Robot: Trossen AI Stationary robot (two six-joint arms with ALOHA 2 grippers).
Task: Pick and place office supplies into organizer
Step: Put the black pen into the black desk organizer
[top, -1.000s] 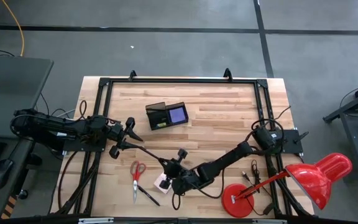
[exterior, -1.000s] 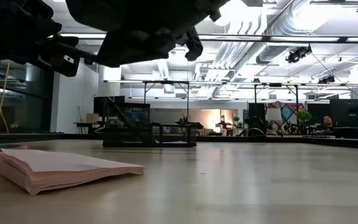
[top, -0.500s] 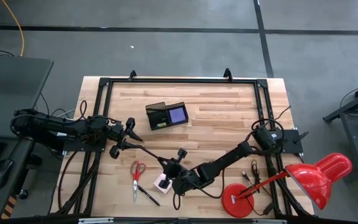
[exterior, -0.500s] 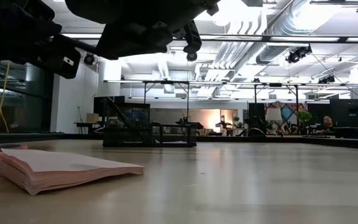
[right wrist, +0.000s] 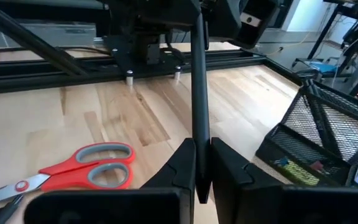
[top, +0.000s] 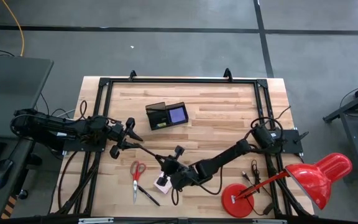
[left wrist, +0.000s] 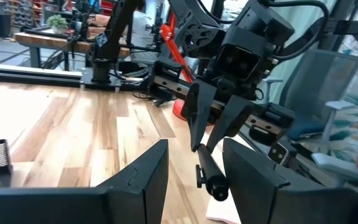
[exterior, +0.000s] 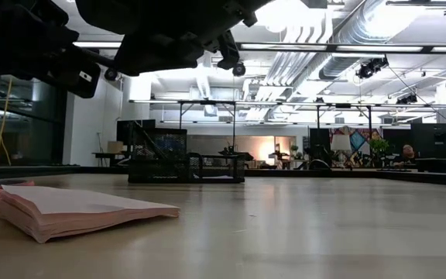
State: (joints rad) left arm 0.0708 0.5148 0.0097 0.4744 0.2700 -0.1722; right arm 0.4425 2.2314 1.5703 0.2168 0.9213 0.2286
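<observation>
My right gripper (top: 168,167) hovers over the table's near middle, shut on a thin black pen (right wrist: 199,93), well above the pink sticky-note pad (top: 162,183), which lies flat on the table (exterior: 76,209). The pen points toward my left gripper (top: 131,135), which is open at the table's left. In the left wrist view the pen's free end (left wrist: 207,180) shows between the left fingers (left wrist: 142,180); I cannot tell whether it touches them. Red-handled scissors (top: 137,173) and another pen (top: 148,196) lie near the front edge. The black organizer (top: 166,115) holds the purple pad (top: 178,114). My right gripper pinches the pen between its two fingers (right wrist: 185,168) at one end of the pen (right wrist: 199,152), and the fingers lie along its length. The pen is lifted clear of the table and sticks out forward, roughly level, toward the table's left.
The red desk lamp's round base (top: 238,199) and head (top: 322,177) stand at the near right corner, with loose cables beside them. A black frame (top: 179,81) runs around the table's edges. Bare wood lies between the organizer and the right arm.
My right gripper, still shut on the pen, has moved a little toward the table's left and far edge and slightly up, carrying the pen's free end closer to my left gripper. The pink pad and scissors have stayed put.
</observation>
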